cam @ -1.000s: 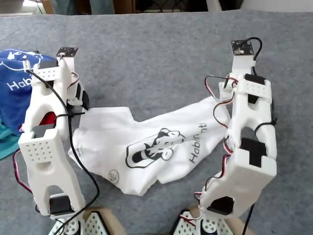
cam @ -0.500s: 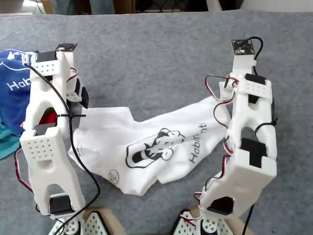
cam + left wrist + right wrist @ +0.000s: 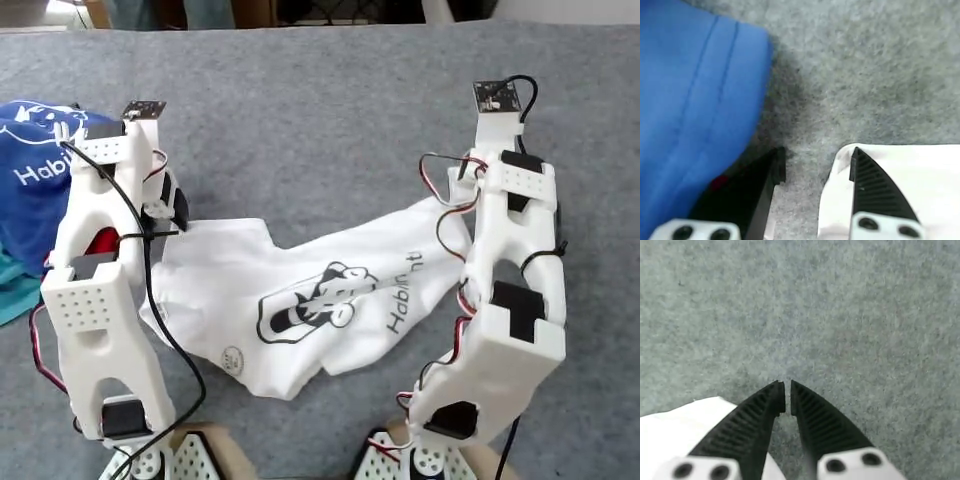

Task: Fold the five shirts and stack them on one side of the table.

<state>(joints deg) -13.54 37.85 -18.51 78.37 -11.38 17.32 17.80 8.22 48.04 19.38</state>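
**Task item.** The white shirt (image 3: pixel 300 290) lies crumpled, print side up, on the counter (image 3: pixel 320 110) between the two arms. It is not flat and not folded. A blue shirt (image 3: pixel 30 190) sits in a heap at the counter's left edge, with a teal garment (image 3: pixel 10 290) showing beneath it.

**Left pincer** (image 3: pixel 815 160). The jaws stand wide apart at the shirt's left corner. One finger rests over the white hem. The other is over bare counter, just beside the blue shirt.

**Right pincer** (image 3: pixel 787 392). The jaws are closed to a hairline gap with nothing visible between the tips. The tips are over bare counter, and white cloth lies under one finger's base.

**Risks, as judged.**
- The left jaws straddle the hem and are not around it. Closing here may pinch a thin edge that slips out on the lift, or push the cloth aside.
- The outer left finger is close enough to the blue shirt to snag it and disturb that heap.
- The right side has no apparent hold. A lift from the left alone would drag and bunch the shirt.
- Folding over the existing wrinkles would give a skewed fold.
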